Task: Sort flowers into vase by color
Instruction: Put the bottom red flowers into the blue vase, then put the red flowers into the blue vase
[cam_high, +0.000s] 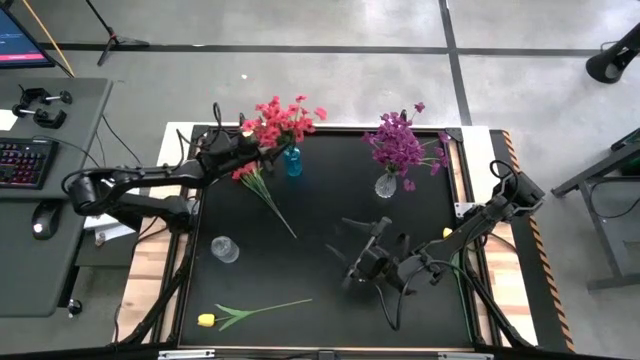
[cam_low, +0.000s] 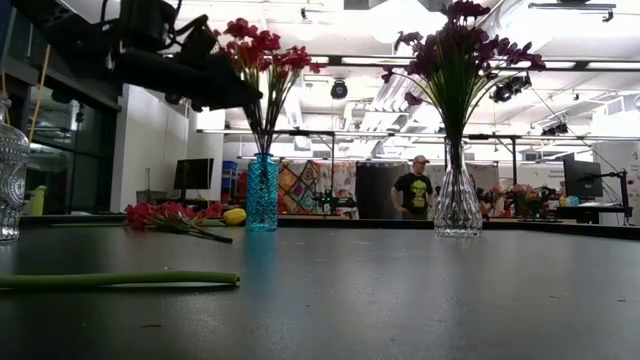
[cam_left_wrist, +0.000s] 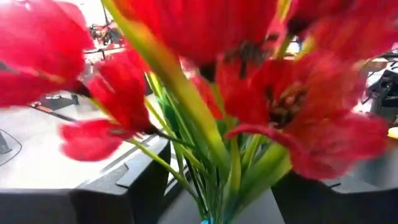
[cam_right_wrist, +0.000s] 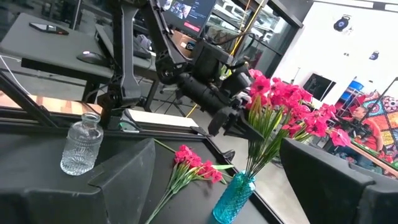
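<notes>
High view, upper centre: left gripper (cam_high: 252, 150) — fingers apart, likely just releasing — hovers beside red fabric flowers (cam_high: 283, 120) standing in teal glass vase (cam_high: 292, 161).

Grey concrete floor (cam_high: 330, 25) w/ dark seams. Desk (cam_high: 60, 200) beside table: keyboard (cam_high: 22, 160), mouse (cam_high: 41, 222). Open hall behind, ceiling lights, person (cam_low: 412, 190) standing far back.
</notes>
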